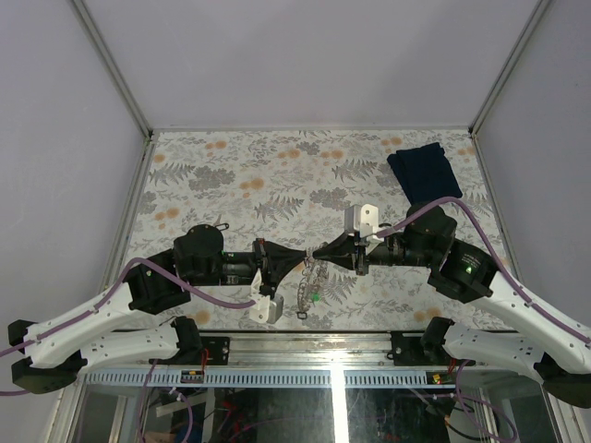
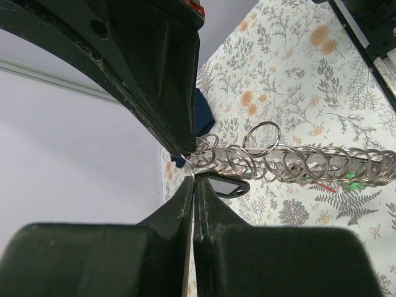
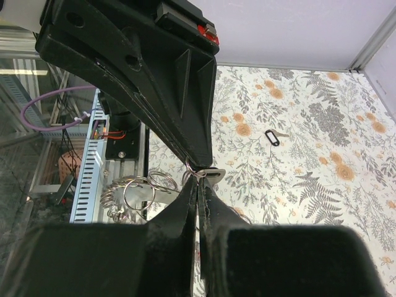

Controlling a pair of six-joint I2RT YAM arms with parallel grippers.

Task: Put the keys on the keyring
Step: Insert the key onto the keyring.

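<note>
The keyring (image 1: 308, 280), a silvery chain of rings with a green tag (image 1: 316, 297), hangs between my two grippers above the table's near middle. My left gripper (image 1: 300, 256) is shut on the chain's end ring. My right gripper (image 1: 319, 251) is shut on that end ring (image 3: 195, 168). In the left wrist view the chain (image 2: 291, 162) stretches to the right, with its red tag (image 2: 326, 187) and green tag (image 2: 352, 179). A black-headed key (image 1: 219, 225) lies on the table to the left; it also shows in the right wrist view (image 3: 272, 137).
A dark blue folded cloth (image 1: 425, 171) lies at the back right of the flower-patterned table (image 1: 249, 175). White walls close in the sides and back. The metal rail (image 1: 305, 346) runs along the near edge, under the hanging chain.
</note>
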